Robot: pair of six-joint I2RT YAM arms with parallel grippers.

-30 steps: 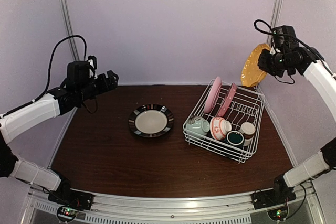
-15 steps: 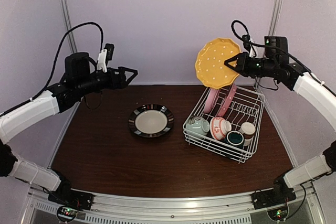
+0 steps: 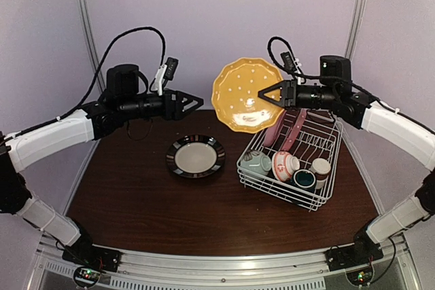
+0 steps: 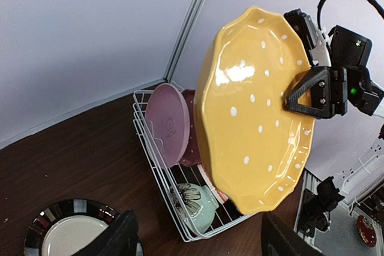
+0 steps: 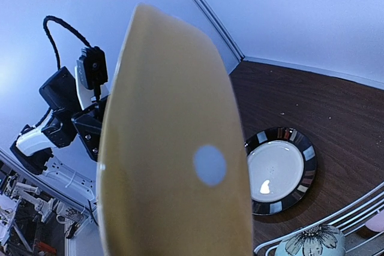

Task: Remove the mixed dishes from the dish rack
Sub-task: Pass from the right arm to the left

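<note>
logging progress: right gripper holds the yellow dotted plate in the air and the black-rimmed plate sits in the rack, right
No: the top external view shows the black-rimmed plate lying on the table, left of the dish rack, not in it. The right gripper does hold the yellow dotted plate in the air.

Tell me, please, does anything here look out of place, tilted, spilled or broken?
Nothing looks spilled or broken. Only the yellow dotted plate stands out: the right gripper holds it by the rim, on edge, in the air near the dish rack. The black-rimmed plate lies flat on the table.
</note>
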